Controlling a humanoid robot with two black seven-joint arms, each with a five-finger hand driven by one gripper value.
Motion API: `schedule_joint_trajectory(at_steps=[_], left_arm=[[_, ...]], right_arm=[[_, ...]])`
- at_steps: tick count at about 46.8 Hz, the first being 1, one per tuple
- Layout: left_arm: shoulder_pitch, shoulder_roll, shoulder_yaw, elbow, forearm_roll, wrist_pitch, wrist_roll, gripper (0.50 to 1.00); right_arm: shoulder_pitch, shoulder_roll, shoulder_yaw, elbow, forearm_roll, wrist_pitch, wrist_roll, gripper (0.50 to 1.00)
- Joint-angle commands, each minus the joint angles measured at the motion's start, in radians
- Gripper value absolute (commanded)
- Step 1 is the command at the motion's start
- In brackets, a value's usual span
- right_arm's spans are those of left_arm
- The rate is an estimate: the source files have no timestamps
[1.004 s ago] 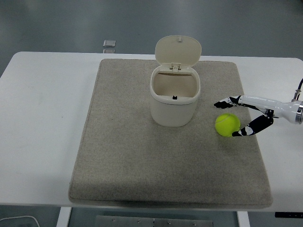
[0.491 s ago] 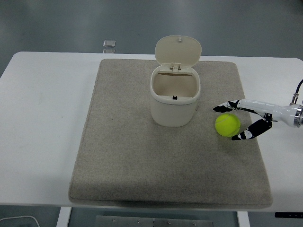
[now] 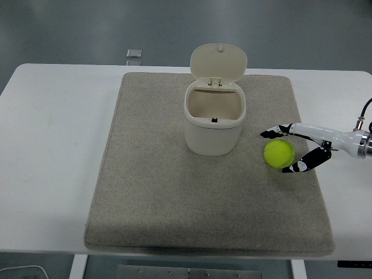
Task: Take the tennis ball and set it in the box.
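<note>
Right hand (image 3: 285, 150) open, fingers bracketing tennis ball (image 3: 279, 153), nothing gripped yet. Close evenly before lifting toward box (image 3: 214, 119) beyond fingertips.

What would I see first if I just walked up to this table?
First the bright yellow tennis ball on the grey mat, right of the middle. The robot's right hand reaches in from the right, its fingers spread around the ball. Left of the ball stands a cream box with its lid flipped up.
</note>
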Motion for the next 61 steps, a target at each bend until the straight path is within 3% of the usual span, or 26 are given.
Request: schedule_joint_trajectory(at_steps=[1, 9, 33, 38, 45, 61], left_arm=[[0.0, 0.0, 0.0, 0.0, -0.001, 0.0, 0.0, 0.992], [0.0, 0.0, 0.0, 0.0, -0.001, 0.0, 0.0, 0.992], [0.0, 0.0, 0.0, 0.0, 0.001, 0.0, 0.0, 0.992], [0.0, 0.0, 0.0, 0.0, -0.001, 0.0, 0.0, 0.992], [0.0, 0.0, 0.0, 0.0, 0.001, 0.0, 0.0, 0.992], [0.0, 0.0, 0.001, 0.0, -0.001, 0.0, -0.001, 0.992]], right_arm=[[0.0, 0.001, 0.0, 0.0, 0.002, 0.001, 0.0, 0.887], [0.002, 0.001, -0.02, 0.0, -0.002, 0.003, 0.0, 0.783], [0.005, 0.001, -0.023, 0.0, -0.006, 0.0, 0.0, 0.756], [0.008, 0.002, -0.011, 0.002, -0.005, 0.0, 0.001, 0.68], [0.012, 0.004, -0.006, 0.014, -0.003, 0.001, 0.018, 0.501], [0.072, -0.009, 0.027, 0.048, 0.017, 0.011, 0.029, 0.5]])
